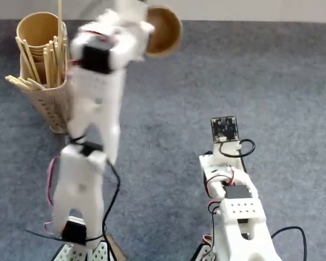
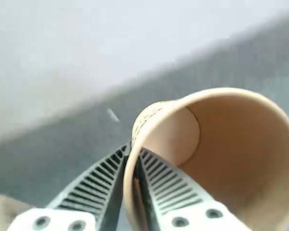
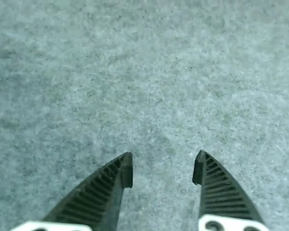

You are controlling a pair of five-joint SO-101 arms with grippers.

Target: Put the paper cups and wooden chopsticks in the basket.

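Observation:
A brown paper cup [image 1: 164,30] hangs in the air near the table's far edge, its mouth facing the high camera. My left gripper [image 2: 135,159] is shut on the cup's rim [image 2: 130,163], one finger inside and one outside; the cup [image 2: 221,154] lies tilted on its side. To the far left stands the woven basket [image 1: 50,106], holding stacked paper cups [image 1: 39,31] and several wooden chopsticks [image 1: 53,60]. My right gripper [image 3: 162,169] is open over bare grey carpet, nothing between its fingers. The right arm [image 1: 233,190] sits folded at the near right.
Grey carpet [image 1: 250,81] covers the table. A pale wall edge [image 1: 250,11] runs along the far side. The left arm's white body [image 1: 95,103] rises right beside the basket. Cables trail by both arm bases.

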